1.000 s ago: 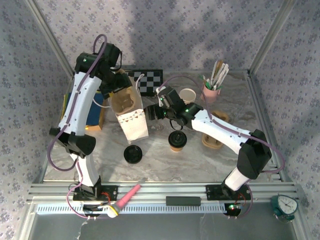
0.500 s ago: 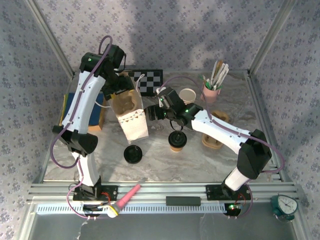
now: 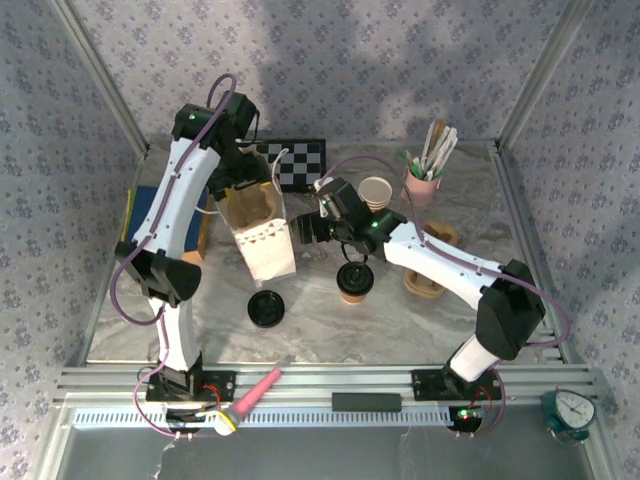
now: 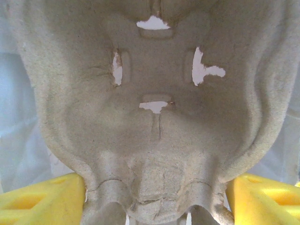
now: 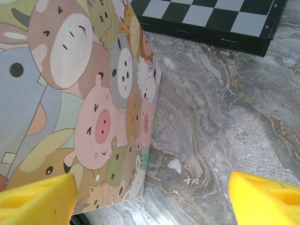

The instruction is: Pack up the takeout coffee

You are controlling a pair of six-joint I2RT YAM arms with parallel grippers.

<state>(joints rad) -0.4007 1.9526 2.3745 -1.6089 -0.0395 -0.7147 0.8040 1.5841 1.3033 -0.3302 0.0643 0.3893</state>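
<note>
Nearest, a black lid (image 3: 266, 308) lies on the tabletop (image 3: 320, 330). Beyond it, the right gripper (image 5: 150, 192) gapes released at 3 o'clock of the paper bag (image 3: 270, 255). The left gripper (image 4: 154, 187) flanks a pulp carrier (image 4: 154, 117) over the bag; whether it is grasping, I cannot tell. Farther back, a stack of paper cups (image 3: 375, 190) stands upright at 2 o'clock of the right gripper.

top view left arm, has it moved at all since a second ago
Yes. The left arm has swung its upper end to the right, closer to the checkerboard, while the paper bag stayed put.
</note>
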